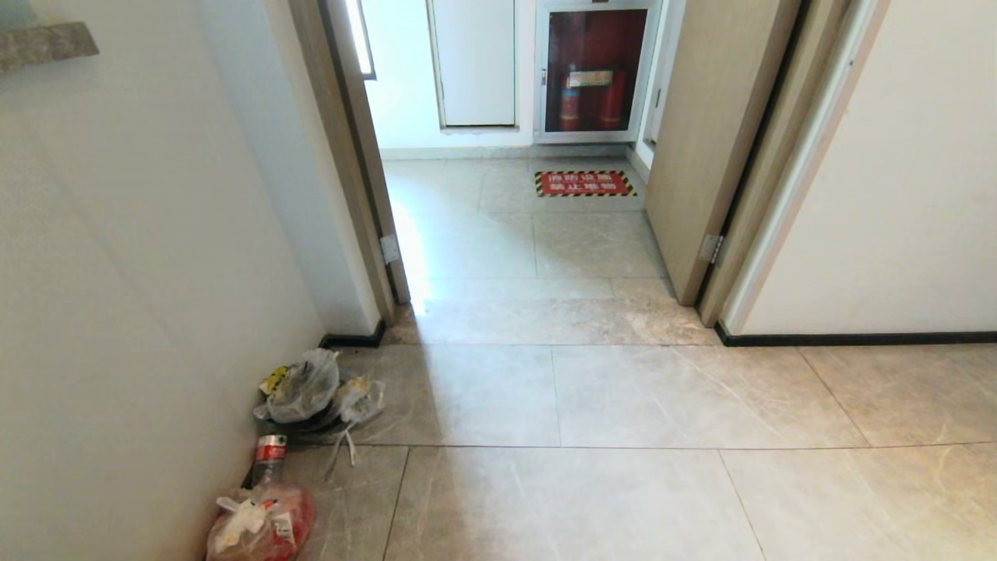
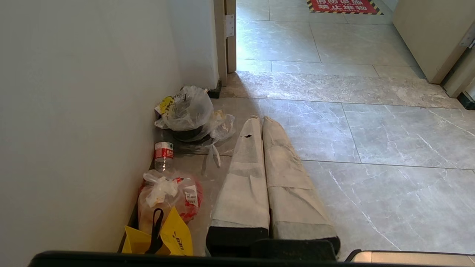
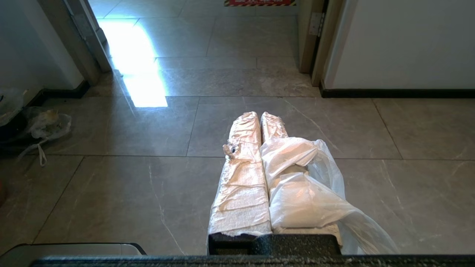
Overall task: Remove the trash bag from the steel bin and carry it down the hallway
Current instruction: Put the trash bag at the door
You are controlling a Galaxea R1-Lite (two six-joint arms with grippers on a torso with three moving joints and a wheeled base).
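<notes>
Where the right wrist view looks down its own arm, the right gripper (image 3: 259, 118) is seen clenched on a thin translucent trash bag (image 3: 308, 185), which drapes over one finger and hangs down beside it above the glossy grey tiles of the hallway (image 1: 623, 389). The left gripper (image 2: 261, 120) is seen with its two wrapped fingers pressed together, nothing between them. Near the left wall, a red-tinted tied bag (image 1: 261, 522) is lying, a plastic bottle (image 1: 269, 460) just beyond it, then clear rubbish bags (image 1: 311, 389). Farther off, an open doorway is seen, with a red floor sign (image 1: 584, 183) and a fire extinguisher cabinet (image 1: 596, 70) behind.
</notes>
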